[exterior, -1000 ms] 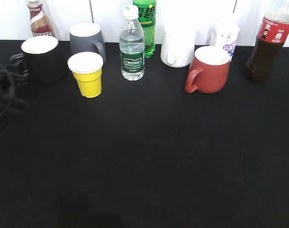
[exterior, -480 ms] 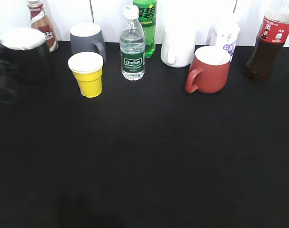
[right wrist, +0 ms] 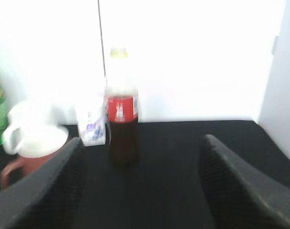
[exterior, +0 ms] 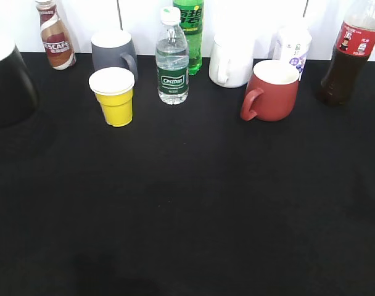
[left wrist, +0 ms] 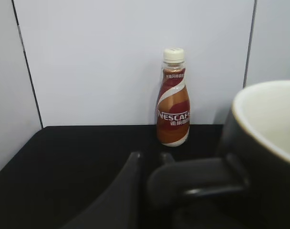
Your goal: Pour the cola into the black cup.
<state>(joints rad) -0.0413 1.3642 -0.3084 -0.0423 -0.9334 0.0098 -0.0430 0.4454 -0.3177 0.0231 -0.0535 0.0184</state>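
While the black cup [exterior: 8, 86] hangs at the far left edge of the exterior view, the left gripper [left wrist: 150, 191] pinches its loop handle, with the coffee bottle [left wrist: 173, 98] upright behind by the wall. The right gripper [right wrist: 140, 186] is spread wide, its jaws apart on either side of the cola [right wrist: 121, 114], which stands at the table's [exterior: 187, 203] back right corner, well ahead.
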